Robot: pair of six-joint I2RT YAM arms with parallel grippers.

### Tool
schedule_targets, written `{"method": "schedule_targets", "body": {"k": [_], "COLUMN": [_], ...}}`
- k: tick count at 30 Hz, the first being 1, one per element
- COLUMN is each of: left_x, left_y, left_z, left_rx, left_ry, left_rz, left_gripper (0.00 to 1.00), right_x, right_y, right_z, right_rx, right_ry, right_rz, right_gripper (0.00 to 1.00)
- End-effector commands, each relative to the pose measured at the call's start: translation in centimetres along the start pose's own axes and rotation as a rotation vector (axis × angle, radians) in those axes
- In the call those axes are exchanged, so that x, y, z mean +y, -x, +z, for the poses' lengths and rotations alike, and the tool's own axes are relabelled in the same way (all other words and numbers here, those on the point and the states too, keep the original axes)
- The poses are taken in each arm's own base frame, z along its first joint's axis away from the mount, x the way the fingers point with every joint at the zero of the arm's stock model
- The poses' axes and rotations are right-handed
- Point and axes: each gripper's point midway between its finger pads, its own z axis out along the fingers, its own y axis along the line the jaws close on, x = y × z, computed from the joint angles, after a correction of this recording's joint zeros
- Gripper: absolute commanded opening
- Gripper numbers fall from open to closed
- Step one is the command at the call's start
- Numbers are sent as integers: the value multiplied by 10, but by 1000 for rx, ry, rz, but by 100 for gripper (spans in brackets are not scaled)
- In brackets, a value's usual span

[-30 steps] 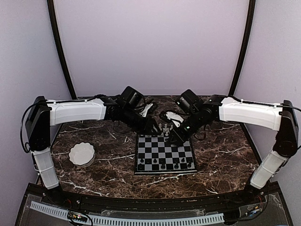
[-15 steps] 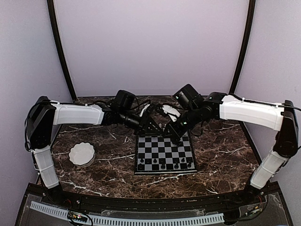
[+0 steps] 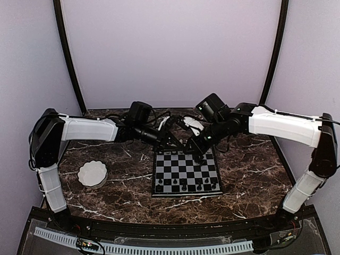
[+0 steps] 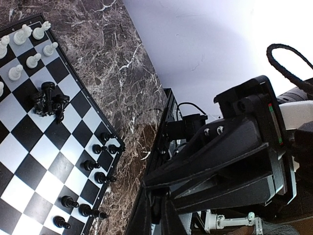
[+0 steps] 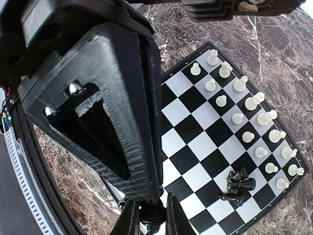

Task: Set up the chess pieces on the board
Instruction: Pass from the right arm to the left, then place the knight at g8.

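Two tools crowd the far edge of the board (image 3: 183,169), and I read that as a meeting over one man. My right tool (image 5: 150,208) is clamped on a black piece (image 5: 152,223), which shows dark between its fingers, lifted clear above the squares. My left tool (image 4: 157,210) has its fingers pressed together. I see the same black piece between them, so I judge it has hold too.

Both arms stretch forward from their bases with elbows out and wrists bent inward, so the tools point at each other, nearly nose to nose. The left one fills most of the right wrist view, which tells me how little room I have.

On the board, the white pieces (image 5: 251,103) stand upright in two rows on the far ranks, apparently finished. A row of black men (image 3: 184,184) lines the near edge. A small heap of black men (image 5: 238,184) lies tumbled mid-board, waiting to be stood up. The white bowl (image 3: 93,163) sits well apart on the table (image 3: 127,186), to the left.
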Motion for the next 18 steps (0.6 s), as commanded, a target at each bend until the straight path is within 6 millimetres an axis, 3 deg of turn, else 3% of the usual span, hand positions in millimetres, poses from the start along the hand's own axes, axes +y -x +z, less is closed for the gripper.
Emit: {"method": "schedule_targets", "body": {"k": [1, 2, 3, 4, 7, 11, 14, 18], "left_x": [-7, -14, -8, -18, -13, -11, -7, 3], "left_y": [-4, 0, -1, 4, 0, -13, -35, -70], "left_z": [0, -3, -6, -11, -28, -53, -65, -57], "left_rx": [18, 5, 3, -11, -28, -36, 9, 143], "left_ry": [-22, -13, 39, 55, 195, 357, 517, 719], "left_rz": [24, 69, 54, 115, 149, 225, 341, 527], "left_gripper": [0, 0, 0, 0, 0, 0, 0, 0], "right_x": [7, 7, 6, 5, 1, -14, -26, -40], "right_y": [31, 30, 28, 25, 12, -24, -40, -49], "right_z": [-21, -25, -30, -34, -48, -47, -44, -38], "right_rx": [-106, -104, -109, -116, -163, -157, -147, -127], "right_ry": [1, -3, -14, -24, -24, -21, -54, -112], "right_rz": [-13, -1, 13, 29, 110, 236, 292, 331], "right_gripper": [18, 22, 26, 29, 34, 41, 42, 42]}}
